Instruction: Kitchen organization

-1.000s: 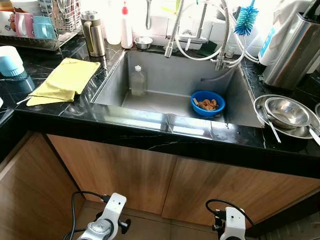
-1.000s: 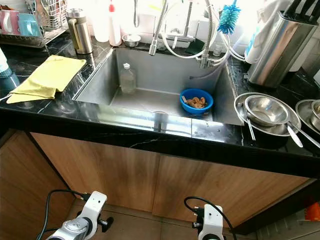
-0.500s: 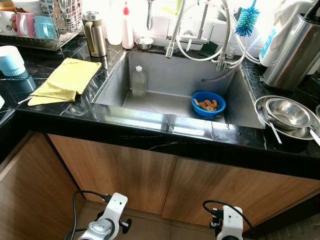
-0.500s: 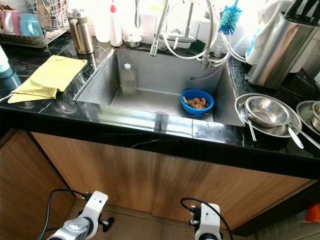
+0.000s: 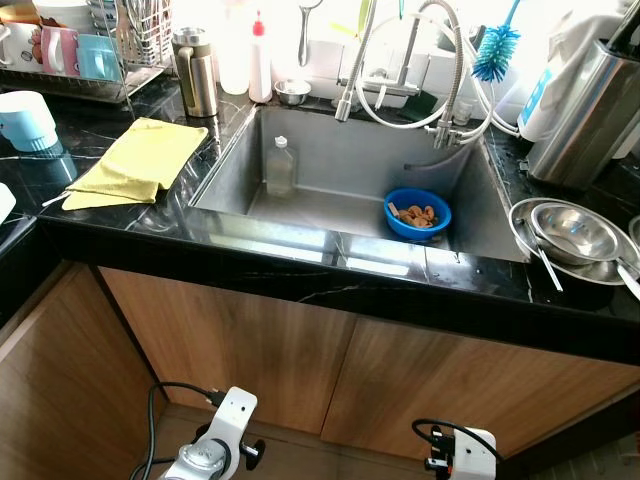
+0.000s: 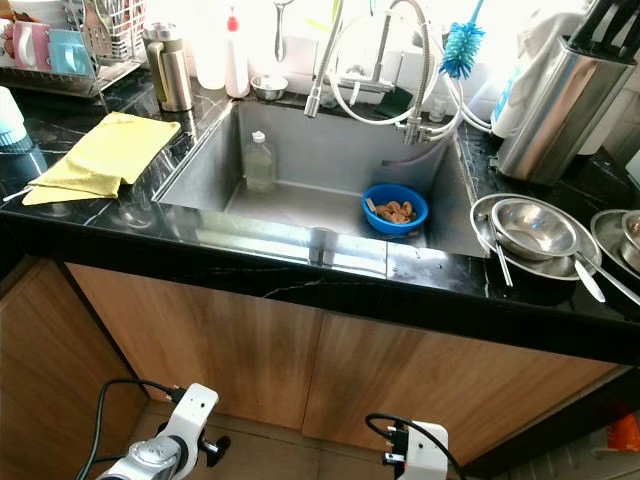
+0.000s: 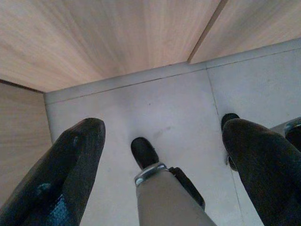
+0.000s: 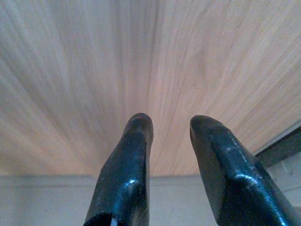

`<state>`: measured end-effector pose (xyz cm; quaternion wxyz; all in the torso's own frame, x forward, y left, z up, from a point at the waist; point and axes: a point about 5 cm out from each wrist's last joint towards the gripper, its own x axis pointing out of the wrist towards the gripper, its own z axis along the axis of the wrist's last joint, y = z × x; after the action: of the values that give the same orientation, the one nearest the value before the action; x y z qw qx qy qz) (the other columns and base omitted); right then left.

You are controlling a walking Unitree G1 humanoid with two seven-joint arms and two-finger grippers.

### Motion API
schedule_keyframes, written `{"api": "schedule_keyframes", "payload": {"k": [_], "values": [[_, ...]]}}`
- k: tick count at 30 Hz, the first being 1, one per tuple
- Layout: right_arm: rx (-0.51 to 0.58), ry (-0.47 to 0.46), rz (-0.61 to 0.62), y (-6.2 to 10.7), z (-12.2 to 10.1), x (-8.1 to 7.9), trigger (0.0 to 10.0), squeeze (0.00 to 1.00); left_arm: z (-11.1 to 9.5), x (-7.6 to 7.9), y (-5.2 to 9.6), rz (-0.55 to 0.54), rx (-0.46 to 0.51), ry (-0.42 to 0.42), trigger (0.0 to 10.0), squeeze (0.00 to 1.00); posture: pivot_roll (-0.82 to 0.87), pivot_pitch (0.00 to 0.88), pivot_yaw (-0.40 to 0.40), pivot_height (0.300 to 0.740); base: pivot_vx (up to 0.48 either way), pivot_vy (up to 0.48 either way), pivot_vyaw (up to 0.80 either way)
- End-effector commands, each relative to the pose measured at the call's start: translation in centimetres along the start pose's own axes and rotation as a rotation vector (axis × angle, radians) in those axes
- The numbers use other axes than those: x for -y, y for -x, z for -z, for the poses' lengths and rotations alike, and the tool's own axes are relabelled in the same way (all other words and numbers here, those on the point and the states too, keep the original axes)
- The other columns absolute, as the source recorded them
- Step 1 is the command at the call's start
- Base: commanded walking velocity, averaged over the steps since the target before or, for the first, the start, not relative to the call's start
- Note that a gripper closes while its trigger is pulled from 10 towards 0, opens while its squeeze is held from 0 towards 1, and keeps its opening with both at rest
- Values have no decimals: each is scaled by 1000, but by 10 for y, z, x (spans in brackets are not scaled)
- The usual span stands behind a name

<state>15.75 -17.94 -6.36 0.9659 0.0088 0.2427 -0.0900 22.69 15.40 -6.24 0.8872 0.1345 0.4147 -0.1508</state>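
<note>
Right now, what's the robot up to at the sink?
Nothing is being handled yet. The robot stands facing the sink, both arms hanging low by the wooden cabinet doors. The left gripper and right gripper are open and empty. A blue bowl of food scraps and a clear bottle sit in the sink; a yellow cloth lies on the counter.

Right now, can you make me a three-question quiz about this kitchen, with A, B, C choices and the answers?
1. Where is the blue bowl?
A. in the sink
B. on the yellow cloth
C. on the floor

2. What colour is the bottle brush near the tap?
A. red
B. blue
C. black

3. How is the left gripper?
A. shut on a cup
B. shut on a spoon
C. open, holding nothing

Answers: 1 A, the bowl sits on the sink's bottom. 2 B, its bristles are blue. 3 C, its fingers stand wide apart above the floor.
</note>
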Motion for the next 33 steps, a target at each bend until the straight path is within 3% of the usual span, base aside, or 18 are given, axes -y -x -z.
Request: {"api": "schedule_keyframes", "payload": {"k": [1, 11, 24, 33], "values": [[36, -12, 27, -1, -6, 4, 10000, 0, 2, 3, 0, 17, -6, -21, 10000, 0, 144, 4, -122, 736, 0, 0, 0], [153, -8, 73, 5, -29, 15, 10000, 0, 1, 3, 0, 18, -3, -28, 10000, 0, 136, 15, -127, 736, 0, 0, 0], [193, 10, 83, 14, -43, 18, 10000, 0, 3, 1, 0, 12, -11, -27, 10000, 0, 131, 32, -128, 736, 0, 0, 0], [289, 25, 137, 21, -73, 35, 10000, 0, 1, 0, 0, 16, -10, -30, 10000, 0, 111, 44, -122, 736, 0, 0, 0]]}}
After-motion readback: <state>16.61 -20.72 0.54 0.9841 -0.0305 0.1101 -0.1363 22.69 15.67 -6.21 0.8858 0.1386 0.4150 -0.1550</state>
